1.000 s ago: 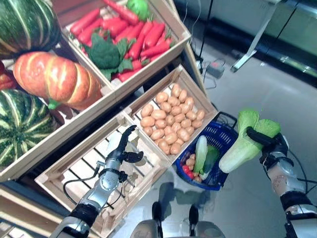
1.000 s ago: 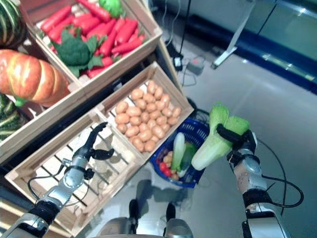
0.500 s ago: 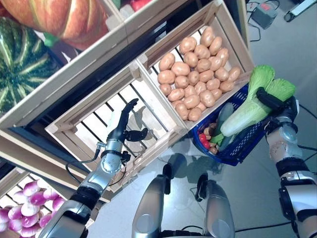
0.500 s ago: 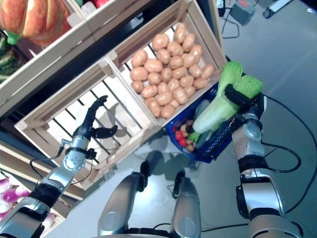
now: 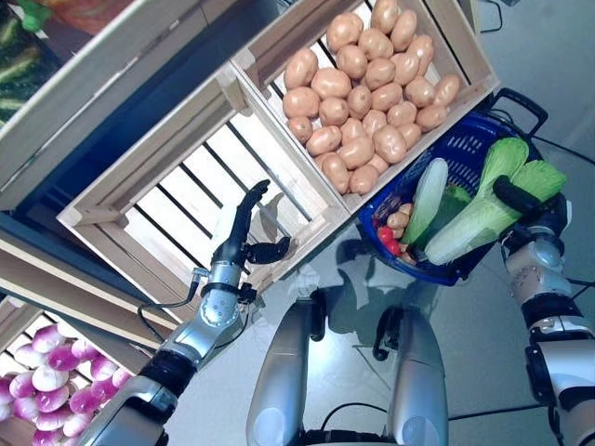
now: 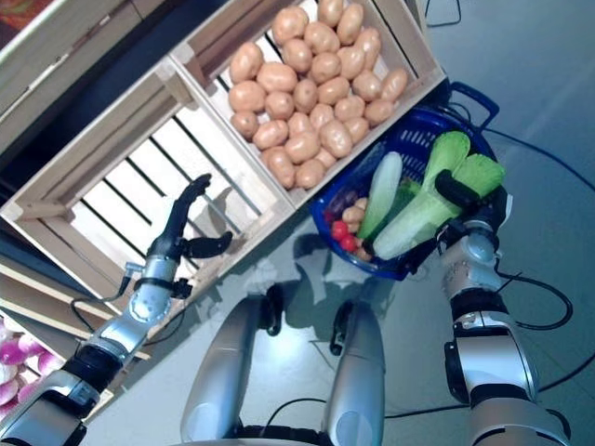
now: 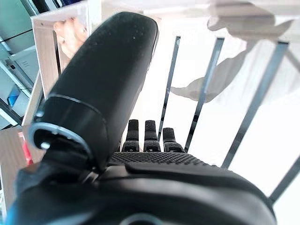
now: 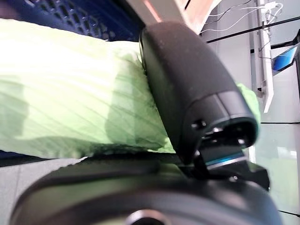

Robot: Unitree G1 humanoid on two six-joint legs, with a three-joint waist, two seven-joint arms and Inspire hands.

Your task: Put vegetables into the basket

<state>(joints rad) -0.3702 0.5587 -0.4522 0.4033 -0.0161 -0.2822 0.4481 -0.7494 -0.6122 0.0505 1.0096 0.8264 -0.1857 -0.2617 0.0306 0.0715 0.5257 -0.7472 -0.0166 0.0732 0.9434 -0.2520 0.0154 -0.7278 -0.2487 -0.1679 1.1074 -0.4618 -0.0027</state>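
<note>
My right hand (image 5: 532, 212) is shut on a pale green Chinese cabbage (image 5: 474, 223); its thumb (image 8: 187, 89) lies across the leaves (image 8: 70, 112). The cabbage's white stalk end reaches over the blue basket (image 5: 474, 144), which stands on the floor under the potato crate. Inside the basket lie a pale long vegetable (image 5: 425, 197), something dark green and small red and brown pieces (image 5: 390, 237). My left hand (image 5: 244, 237) is open, fingers straight, over the empty slatted crate (image 5: 177, 209).
A wooden crate of potatoes (image 5: 367, 88) stands beside the empty one, just above the basket. Purple-and-white turnips (image 5: 42, 386) fill a lower bin at the left. Grey floor lies to the right of the basket.
The camera has tilted down further, shifting the whole scene. My right hand has brought the cabbage lower, its stalk end now over the basket's inside. The left hand stays open over the empty crate.
</note>
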